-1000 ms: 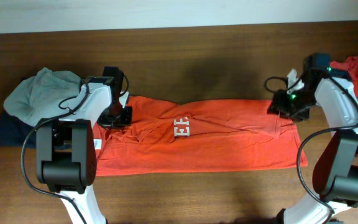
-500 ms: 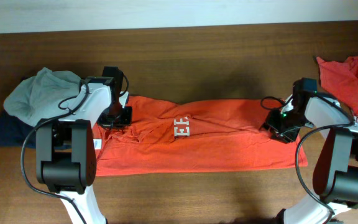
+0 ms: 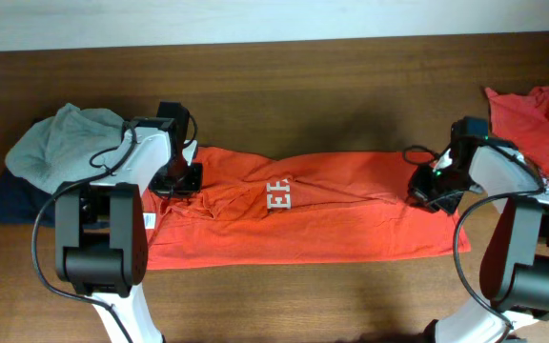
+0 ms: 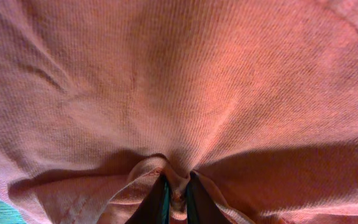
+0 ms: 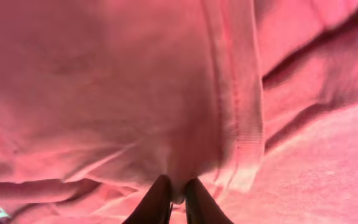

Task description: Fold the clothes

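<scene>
The left gripper (image 3: 180, 181) sits at the 10 o'clock corner of the orange-red cotton T-shirt (image 3: 341, 224). Its black fingers (image 4: 159, 203) are nipped together on a small raised fold of the ribbed fabric, which bunches up between the tips. The right gripper (image 3: 426, 190) is at the shirt's 2 o'clock end. Its fingers (image 5: 158, 199) are likewise pinched on a tuck of cloth just beside a stitched hem that runs up toward 12 o'clock in the right wrist view.

The T-shirt lies spread lengthwise across the middle of the dark brown wooden table (image 3: 303, 86), running from 9 o'clock to 3 o'clock. It is wrinkled along its upper half, and the white lettering (image 3: 278, 196) near its centre is partly hidden in a crease.

A second orange-red garment (image 3: 537, 114) lies rumpled at the table's 2 o'clock edge, apart from the first. At 9 o'clock a pale grey crumpled garment (image 3: 60, 143) rests on a dark navy cloth (image 3: 3, 202), just behind the left arm.
</scene>
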{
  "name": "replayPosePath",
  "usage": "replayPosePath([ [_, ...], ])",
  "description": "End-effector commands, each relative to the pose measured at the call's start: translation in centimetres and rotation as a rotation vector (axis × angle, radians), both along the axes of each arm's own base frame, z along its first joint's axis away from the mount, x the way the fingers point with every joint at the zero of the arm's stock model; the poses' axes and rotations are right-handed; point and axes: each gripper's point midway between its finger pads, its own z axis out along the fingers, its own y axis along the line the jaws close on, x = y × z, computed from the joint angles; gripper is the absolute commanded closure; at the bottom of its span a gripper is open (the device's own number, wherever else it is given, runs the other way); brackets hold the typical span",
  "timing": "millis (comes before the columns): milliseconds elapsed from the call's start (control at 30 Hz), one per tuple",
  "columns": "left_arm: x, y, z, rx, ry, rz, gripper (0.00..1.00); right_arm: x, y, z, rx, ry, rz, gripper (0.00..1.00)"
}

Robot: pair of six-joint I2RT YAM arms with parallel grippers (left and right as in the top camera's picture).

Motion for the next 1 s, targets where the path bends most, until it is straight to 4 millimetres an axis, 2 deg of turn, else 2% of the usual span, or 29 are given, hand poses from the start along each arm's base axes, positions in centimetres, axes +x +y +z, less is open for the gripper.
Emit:
replayPosePath([
  [0, -0.9, 0.4, -1.5, 0.008, 0.039, 0.013, 0.89, 1.4, -0.4, 1.6, -0.019, -0.042, 0.079, 0.88],
  [100, -0.9, 0.4, -1.5, 0.008, 0.039, 0.013, 0.89, 1.5, -1.5, 1.9, -0.078, -0.032, 0.08, 0.96],
  [200, -1.0, 0.4, -1.5, 0.008, 0.04, 0.013, 0.89, 1.0, -3.7, 1.6, -0.163, -0.003, 0.066, 0.96],
  [267, -1.0, 0.5, -1.4, 0.009, 0.043, 0.013, 0.94, 0.4, -5.6, 1.6, -0.201, 0.012, 0.045, 0.96],
  [333, -1.2, 0.5, -1.4, 0.01, 0.048, 0.013, 0.98, 0.0, -6.7, 1.6, -0.195, 0.01, 0.04, 0.96],
  [433, -1.1, 0.5, -1.4, 0.01, 0.046, 0.013, 0.99, 0.3, -6.3, 1.8, -0.119, -0.028, 0.046, 0.96],
  [600, -1.2, 0.5, -1.2, 0.009, 0.045, 0.01, 0.99, 0.5, -6.3, 1.8, -0.122, -0.036, 0.048, 0.96],
  [700, -1.3, 0.5, 0.0, 0.008, 0.041, 0.01, 0.99, 0.7, -6.1, 1.8, -0.111, -0.044, 0.048, 0.96],
  [767, -1.1, 0.4, 1.2, 0.006, 0.028, 0.009, 0.77, 0.9, -5.9, 1.9, -0.101, -0.055, 0.048, 0.96],
  [800, -1.1, 0.4, 2.0, 0.005, 0.016, 0.009, 0.72, 1.0, -5.8, 1.9, -0.095, -0.06, 0.048, 0.96],
  [867, -1.0, 0.2, 3.3, -0.006, -0.008, 0.008, 0.64, 1.4, -5.4, 2.1, -0.069, -0.084, 0.059, 0.95],
  [967, -0.9, -0.8, 4.9, -0.062, -0.045, 0.002, 0.61, 1.6, -5.1, 2.2, -0.052, -0.095, 0.061, 0.95],
])
